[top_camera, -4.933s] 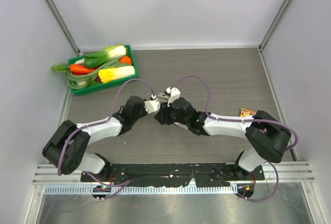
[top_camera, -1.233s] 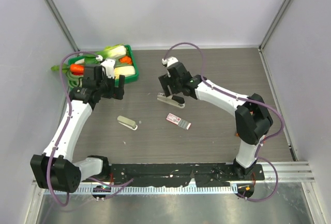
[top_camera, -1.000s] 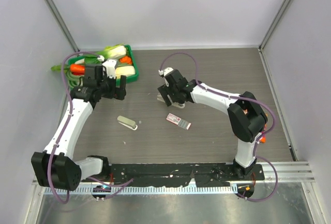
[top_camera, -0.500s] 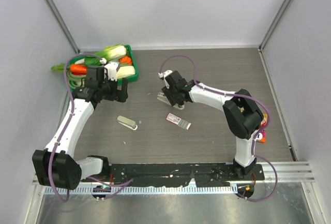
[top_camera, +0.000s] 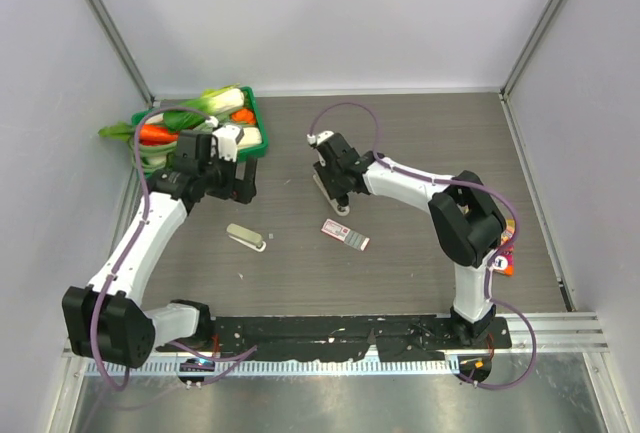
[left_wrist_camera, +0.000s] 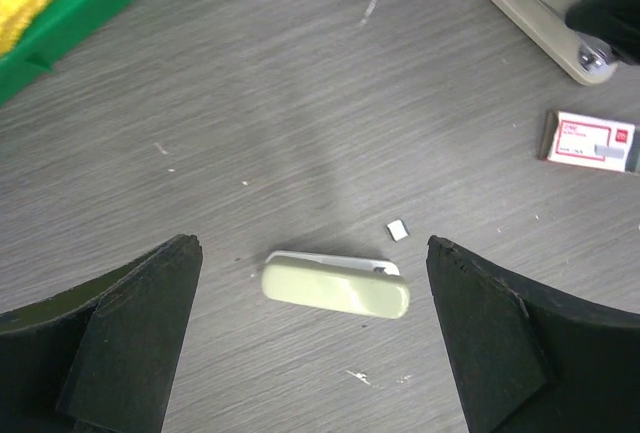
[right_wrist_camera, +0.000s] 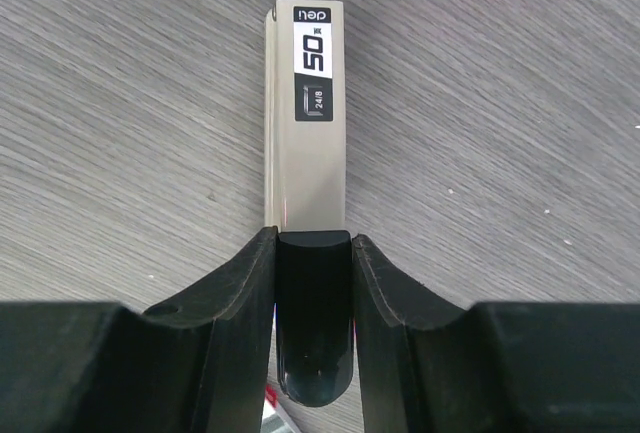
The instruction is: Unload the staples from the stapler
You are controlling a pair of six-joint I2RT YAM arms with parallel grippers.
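Right gripper (right_wrist_camera: pixel 313 243) now clamped on stapler (right_wrist_camera: pixel 308 103) black rear, earlier open; left gripper (left_wrist_camera: pixel 312 248) wide open, empty.

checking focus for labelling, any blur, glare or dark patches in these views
Right wrist view: the slim silver-grey metal stapler is sharp, its label readable; the right gripper is near-black, detail lost. Left wrist view: the beige-olive stapler is crisp, shadows soft. Top external view: evenly lit.

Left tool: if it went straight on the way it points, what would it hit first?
Likely the olive stapler, lying centred ahead of the left tool; nothing shows in between, though depth is unclear.
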